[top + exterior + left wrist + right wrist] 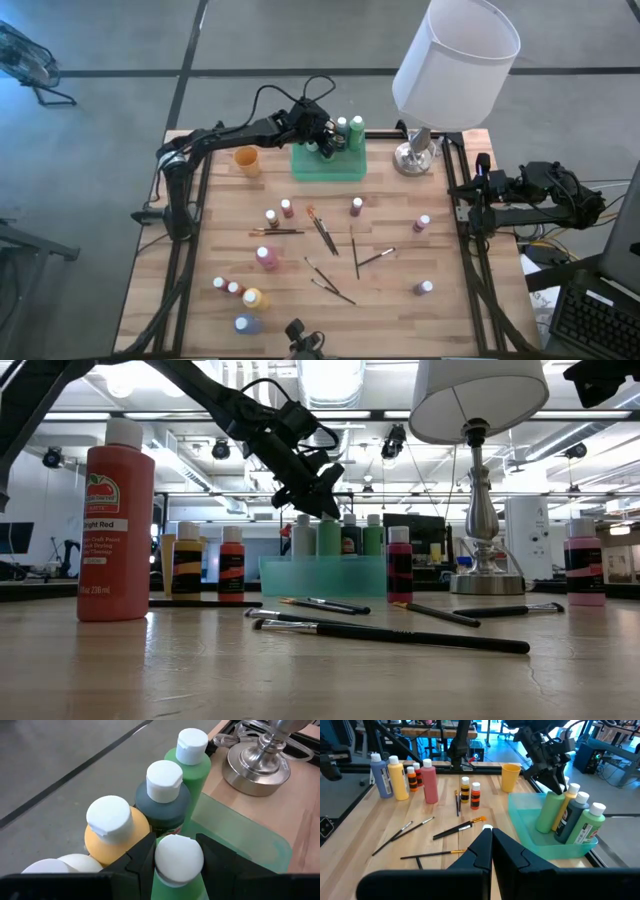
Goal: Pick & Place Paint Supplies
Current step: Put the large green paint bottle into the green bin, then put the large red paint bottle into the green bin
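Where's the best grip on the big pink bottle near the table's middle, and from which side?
Take the pink bottle around its body just under the cap, coming straight down from above. It stands upright, and its sides look free: the small bottles and the nearest paintbrush lie apart from it. The left gripper is part open around the cap of a green bottle at the tray; the right gripper, shut, waits at the table's right edge.

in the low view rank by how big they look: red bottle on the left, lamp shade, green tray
1. Red bottle and lamp shade look similar; the bottle is nearest the camera and the shade is cropped, so unsure.
2. Green tray, smallest.
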{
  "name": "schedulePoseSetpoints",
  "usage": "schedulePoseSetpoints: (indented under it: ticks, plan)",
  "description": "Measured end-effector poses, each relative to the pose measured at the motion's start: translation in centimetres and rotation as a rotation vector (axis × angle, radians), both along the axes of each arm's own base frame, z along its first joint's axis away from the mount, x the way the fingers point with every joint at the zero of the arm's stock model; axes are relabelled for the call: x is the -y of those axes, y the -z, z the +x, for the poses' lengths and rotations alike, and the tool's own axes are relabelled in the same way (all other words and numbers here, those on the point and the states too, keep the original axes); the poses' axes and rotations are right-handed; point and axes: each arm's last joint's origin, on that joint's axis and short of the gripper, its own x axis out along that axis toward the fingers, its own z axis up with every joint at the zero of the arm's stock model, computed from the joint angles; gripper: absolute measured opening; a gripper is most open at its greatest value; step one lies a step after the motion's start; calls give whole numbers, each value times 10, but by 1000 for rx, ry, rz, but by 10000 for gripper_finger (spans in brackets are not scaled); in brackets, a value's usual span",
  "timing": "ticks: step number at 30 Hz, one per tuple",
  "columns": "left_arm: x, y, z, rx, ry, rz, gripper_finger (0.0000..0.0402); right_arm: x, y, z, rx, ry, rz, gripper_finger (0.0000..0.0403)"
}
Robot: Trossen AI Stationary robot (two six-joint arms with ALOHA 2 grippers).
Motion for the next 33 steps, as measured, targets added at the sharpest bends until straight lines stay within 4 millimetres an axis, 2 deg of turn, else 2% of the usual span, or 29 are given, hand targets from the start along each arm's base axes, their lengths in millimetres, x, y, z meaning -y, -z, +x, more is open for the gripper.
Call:
schedulePoseSetpoints:
  ticks: [11, 23, 33]
  plan:
    - [0, 2, 0, -4, -14, -19, 179, 0, 0, 0, 0, 0, 0, 8]
    - [1, -3, -1, 15, 0, -20, 259, 0, 0, 0, 0, 0, 0, 8]
    - [0, -26, 4, 62, 28, -19, 259, 0, 0, 0, 0, 0, 0, 8]
